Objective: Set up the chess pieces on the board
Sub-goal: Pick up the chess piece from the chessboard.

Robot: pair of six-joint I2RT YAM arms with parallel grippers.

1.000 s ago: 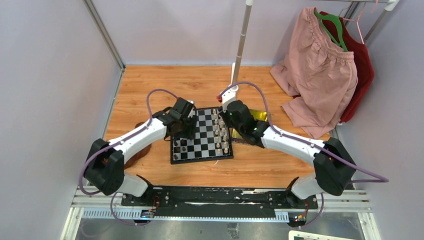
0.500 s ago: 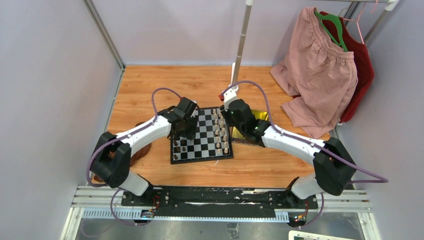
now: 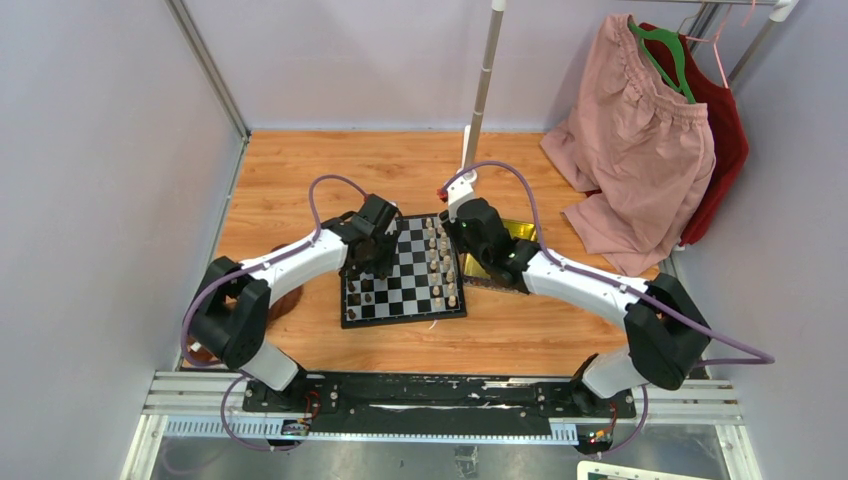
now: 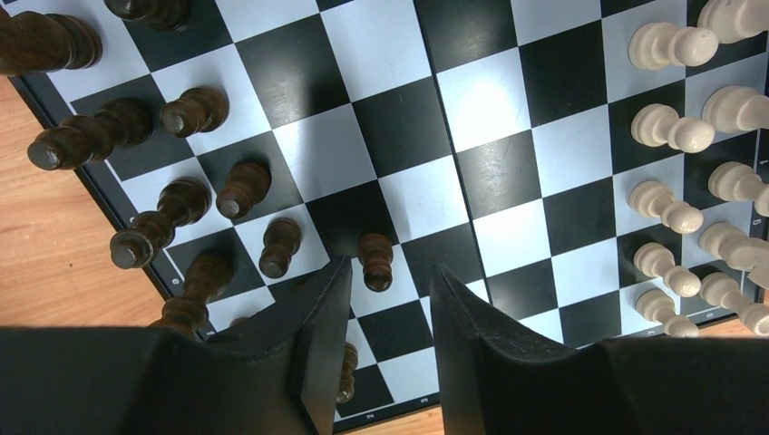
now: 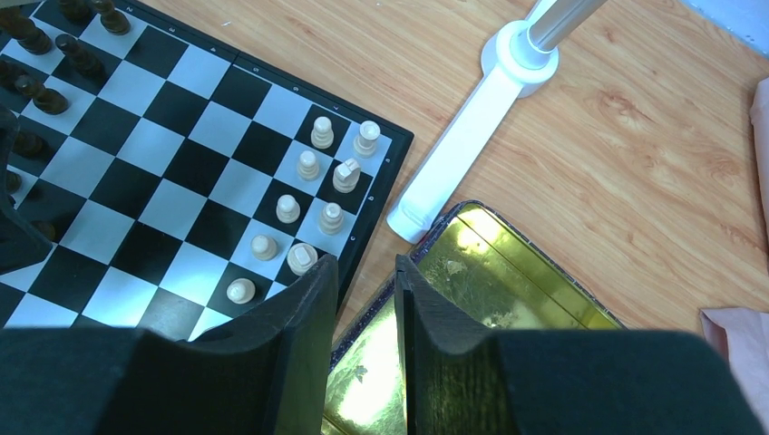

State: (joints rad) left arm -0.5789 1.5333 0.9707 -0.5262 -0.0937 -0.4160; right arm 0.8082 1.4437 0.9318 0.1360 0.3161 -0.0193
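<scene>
The board lies mid-table. Dark chess pieces stand along its left side in the left wrist view, cream chess pieces along its right. One dark pawn stands a square ahead of the dark rows. My left gripper hangs over it, open; the pawn's head shows between the fingertips, touching neither. My right gripper is open and holds nothing, above the strip of wood between the board's rim and the gold tray. More cream pieces stand near that corner.
A shiny gold tray lies right of the board. A white pole base with its pole stands behind the board. Pink and red garments hang at the back right. Grey walls close in the left and back.
My left arm has shifted a little toward the back and right over the board's dark side, and its jaws have narrowed. The right arm has hardly moved.
</scene>
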